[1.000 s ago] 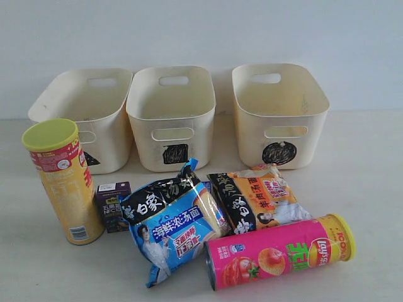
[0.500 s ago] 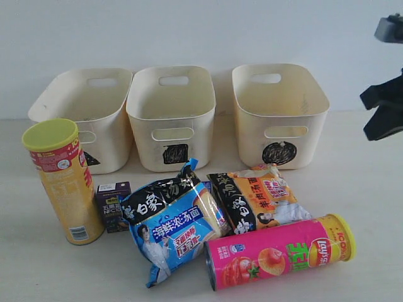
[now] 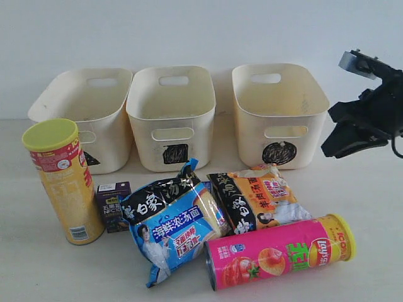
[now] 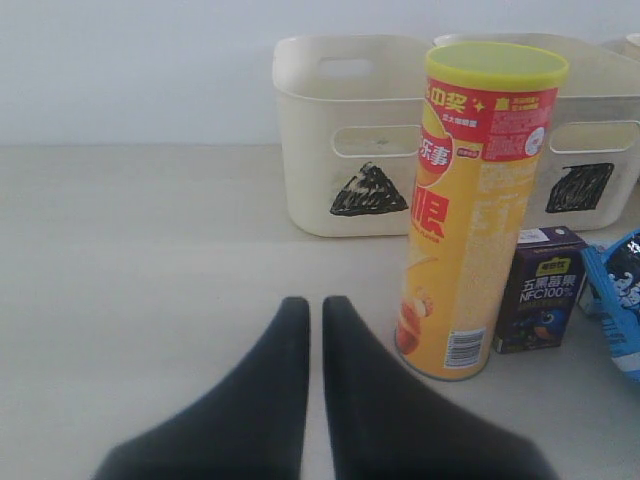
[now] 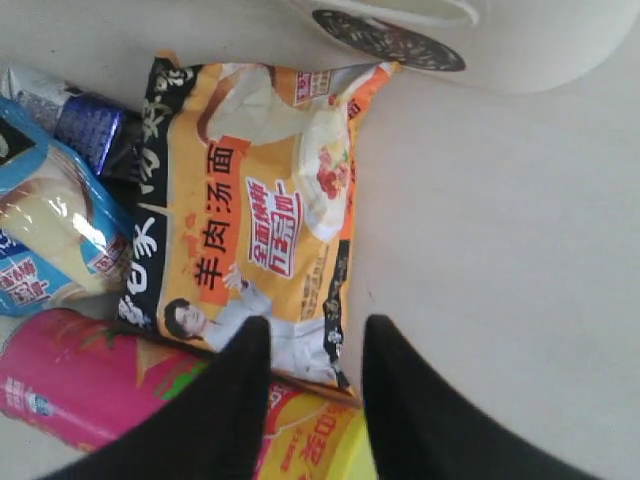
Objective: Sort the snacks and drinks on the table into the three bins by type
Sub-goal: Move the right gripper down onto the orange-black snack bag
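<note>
A yellow chip tube (image 3: 63, 179) with a lime-green lid stands upright at the left, with a dark purple carton (image 3: 113, 206) beside it. The blue-white noodle packet (image 3: 173, 223) and the orange-black packet (image 3: 258, 198) lie mid-table. In front of them the pink tube (image 3: 280, 251) lies on its side. A blue carton (image 5: 90, 132) peeks out between the packets. My right gripper (image 3: 332, 150) hangs open in the air right of the circle bin (image 3: 278, 113); in its wrist view this gripper (image 5: 318, 335) stands over the orange packet's (image 5: 255, 200) corner. My left gripper (image 4: 315, 305) is shut near the yellow tube (image 4: 480, 200).
The triangle bin (image 3: 82, 116), the square bin (image 3: 171, 116) and the circle bin stand in a row along the back wall. Bare table (image 3: 368, 201) lies to the right of the packets and to the left of the yellow tube (image 4: 120, 260).
My right arm has come in from the right edge of the exterior view and moved left toward the circle bin. The snacks, cartons and bins have not moved.
</note>
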Robot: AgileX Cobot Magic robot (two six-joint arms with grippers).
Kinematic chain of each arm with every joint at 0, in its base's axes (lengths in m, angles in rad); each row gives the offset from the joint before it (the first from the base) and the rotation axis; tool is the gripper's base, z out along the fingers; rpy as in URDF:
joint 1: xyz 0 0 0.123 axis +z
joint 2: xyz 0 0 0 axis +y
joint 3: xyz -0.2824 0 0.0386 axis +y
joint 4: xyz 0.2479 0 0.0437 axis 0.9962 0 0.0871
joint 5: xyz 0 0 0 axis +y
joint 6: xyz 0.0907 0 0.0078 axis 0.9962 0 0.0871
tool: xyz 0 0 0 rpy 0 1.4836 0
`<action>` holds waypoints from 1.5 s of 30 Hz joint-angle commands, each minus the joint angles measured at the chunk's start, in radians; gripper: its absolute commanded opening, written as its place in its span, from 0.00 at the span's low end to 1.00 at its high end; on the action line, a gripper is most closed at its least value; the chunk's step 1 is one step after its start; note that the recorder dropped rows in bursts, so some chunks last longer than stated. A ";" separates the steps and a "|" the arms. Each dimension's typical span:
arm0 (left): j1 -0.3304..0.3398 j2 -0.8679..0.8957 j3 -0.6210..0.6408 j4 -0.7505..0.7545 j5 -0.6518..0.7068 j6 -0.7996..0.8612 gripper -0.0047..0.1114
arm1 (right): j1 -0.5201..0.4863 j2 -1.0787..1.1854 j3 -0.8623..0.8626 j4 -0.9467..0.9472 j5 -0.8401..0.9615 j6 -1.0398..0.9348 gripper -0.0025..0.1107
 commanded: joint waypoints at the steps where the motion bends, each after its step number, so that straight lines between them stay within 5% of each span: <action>1: 0.001 -0.004 -0.002 -0.002 -0.004 -0.008 0.08 | 0.000 0.061 -0.017 0.060 -0.012 -0.062 0.52; 4: 0.001 -0.004 -0.002 -0.002 -0.004 -0.008 0.08 | 0.000 0.097 -0.017 0.071 -0.005 -0.083 0.73; 7: 0.001 -0.004 -0.002 -0.002 -0.004 -0.008 0.08 | 0.000 0.124 -0.017 0.089 -0.015 -0.115 0.82; 45: 0.001 -0.004 -0.002 -0.002 -0.006 -0.008 0.08 | 0.177 0.352 -0.017 0.249 -0.216 -0.333 0.81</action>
